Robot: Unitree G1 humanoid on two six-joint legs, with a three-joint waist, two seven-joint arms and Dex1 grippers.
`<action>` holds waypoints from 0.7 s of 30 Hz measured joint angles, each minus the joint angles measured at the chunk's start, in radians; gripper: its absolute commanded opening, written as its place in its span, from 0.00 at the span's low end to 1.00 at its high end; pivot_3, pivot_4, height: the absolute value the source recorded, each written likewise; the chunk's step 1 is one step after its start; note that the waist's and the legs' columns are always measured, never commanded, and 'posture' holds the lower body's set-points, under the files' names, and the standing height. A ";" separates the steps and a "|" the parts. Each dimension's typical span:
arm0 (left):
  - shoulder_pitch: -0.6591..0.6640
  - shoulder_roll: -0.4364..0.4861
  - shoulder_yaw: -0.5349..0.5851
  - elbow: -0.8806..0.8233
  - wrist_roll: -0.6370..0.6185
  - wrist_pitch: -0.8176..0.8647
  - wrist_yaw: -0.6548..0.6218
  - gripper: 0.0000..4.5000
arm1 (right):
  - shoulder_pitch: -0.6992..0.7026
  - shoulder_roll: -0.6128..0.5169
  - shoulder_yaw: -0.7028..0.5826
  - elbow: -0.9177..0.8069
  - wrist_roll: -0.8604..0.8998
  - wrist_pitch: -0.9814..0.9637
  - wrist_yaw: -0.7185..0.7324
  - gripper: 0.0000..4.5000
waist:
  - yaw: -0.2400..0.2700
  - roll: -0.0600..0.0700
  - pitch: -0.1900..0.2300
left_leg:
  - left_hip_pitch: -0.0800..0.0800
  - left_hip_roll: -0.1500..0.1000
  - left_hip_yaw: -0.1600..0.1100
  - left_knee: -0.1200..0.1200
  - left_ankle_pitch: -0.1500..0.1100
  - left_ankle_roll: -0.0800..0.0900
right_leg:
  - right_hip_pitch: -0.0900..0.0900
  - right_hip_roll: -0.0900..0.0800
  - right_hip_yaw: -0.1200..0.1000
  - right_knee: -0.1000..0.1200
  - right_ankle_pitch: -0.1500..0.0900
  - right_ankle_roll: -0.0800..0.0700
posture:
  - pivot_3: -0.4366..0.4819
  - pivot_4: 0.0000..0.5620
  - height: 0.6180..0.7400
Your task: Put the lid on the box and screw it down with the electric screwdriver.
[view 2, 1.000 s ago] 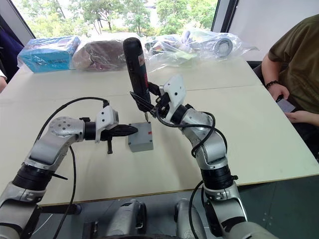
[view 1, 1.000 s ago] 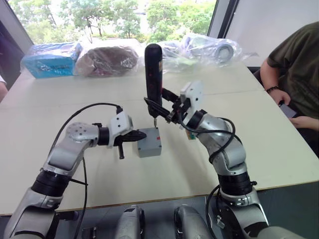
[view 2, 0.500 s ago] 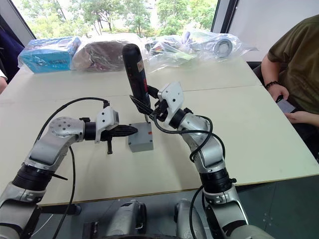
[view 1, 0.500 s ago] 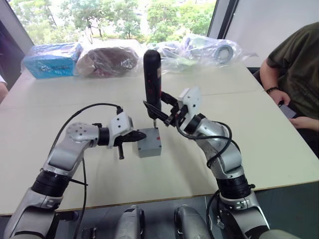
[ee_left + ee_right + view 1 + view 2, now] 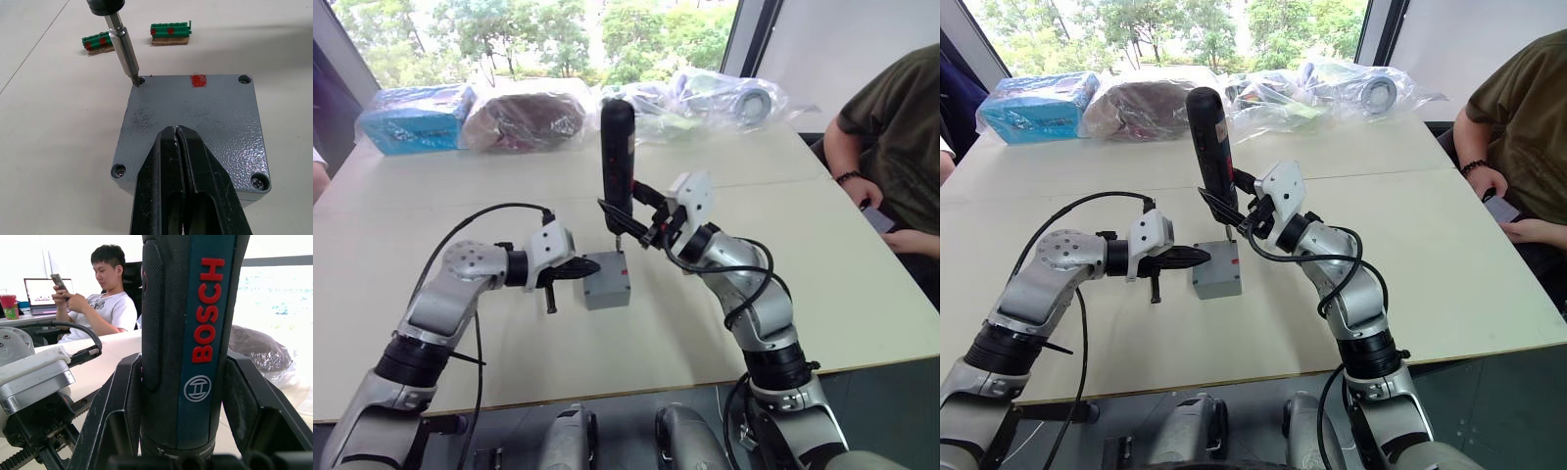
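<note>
Cam-out risk: slim black electric screwdriver [image 5: 617,157], clamped upright in right fingers [image 5: 1234,211], has its bit at the 1 o'clock corner screw of the flat grey metal lid [image 5: 193,127] on the grey box [image 5: 607,281], mid-bench. Left fingers [image 5: 188,191], closed and empty, press the lid; any tilt and the bit slips or the box skids.

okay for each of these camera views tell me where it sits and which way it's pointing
Left and right eye views: on the head, looking forward and down at the table; both arms show.
Left wrist view: on the left arm, looking along the shut left hand resting on the lid.
Right wrist view: on the right arm, looking along the right hand clamped on the electric screwdriver, toward a seated person.
Shared: the head and left wrist views show the screwdriver bit at a lid corner.
</note>
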 measured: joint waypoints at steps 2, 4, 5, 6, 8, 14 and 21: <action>0.000 0.000 0.000 0.000 0.000 0.000 0.000 0.00 | -0.002 -0.001 0.000 0.000 0.000 0.001 -0.001 0.41 | 0.000 0.000 0.000 | 0.000 0.000 0.000 0.000 0.000 0.000 | 0.000 0.000 0.000 0.000 0.000 0.000 | 0.48 0.27 1.00; 0.000 0.000 0.000 0.000 0.000 -0.001 0.000 0.00 | -0.004 -0.009 0.001 0.003 -0.002 0.006 -0.002 0.41 | 0.000 0.000 0.000 | 0.000 0.000 0.000 0.000 0.000 0.000 | 0.000 0.000 0.000 0.000 0.000 0.000 | 0.48 0.27 1.00; 0.000 0.000 0.000 0.000 0.000 -0.001 0.000 0.00 | -0.004 -0.011 0.000 0.004 -0.001 0.008 -0.002 0.41 | 0.000 0.000 0.000 | 0.000 0.000 0.000 0.000 0.000 0.000 | 0.000 0.000 0.000 0.000 0.000 0.000 | 0.48 0.27 1.00; 0.000 0.001 0.000 0.000 0.001 -0.001 0.000 0.00 | -0.005 -0.012 -0.001 0.004 -0.001 0.010 -0.002 0.41 | 0.000 0.000 0.000 | 0.000 0.000 0.000 0.000 0.000 0.000 | 0.000 0.000 0.000 0.000 0.000 0.000 | 0.48 0.27 1.00; 0.000 0.001 0.000 0.001 0.001 -0.002 0.000 0.00 | -0.005 -0.011 0.000 0.004 0.000 0.011 -0.003 0.41 | 0.000 0.000 0.000 | 0.000 0.000 0.000 0.000 0.000 0.000 | 0.000 0.000 0.000 0.000 0.000 0.000 | 0.48 0.27 1.00; 0.000 0.001 0.000 0.001 0.001 -0.002 0.000 0.00 | -0.008 -0.011 0.001 0.004 0.002 0.018 -0.004 0.41 | 0.000 0.000 0.000 | 0.000 0.000 0.000 0.000 0.000 0.000 | 0.000 0.000 0.000 0.000 0.000 0.000 | 0.48 0.27 1.00; 0.000 0.001 0.000 0.001 0.001 -0.001 -0.001 0.00 | -0.006 0.004 0.012 0.010 -0.002 0.006 -0.007 0.41 | 0.000 0.000 0.000 | 0.000 0.000 0.000 0.000 0.000 0.000 | 0.000 0.000 0.000 0.000 0.000 0.000 | 0.48 0.27 1.00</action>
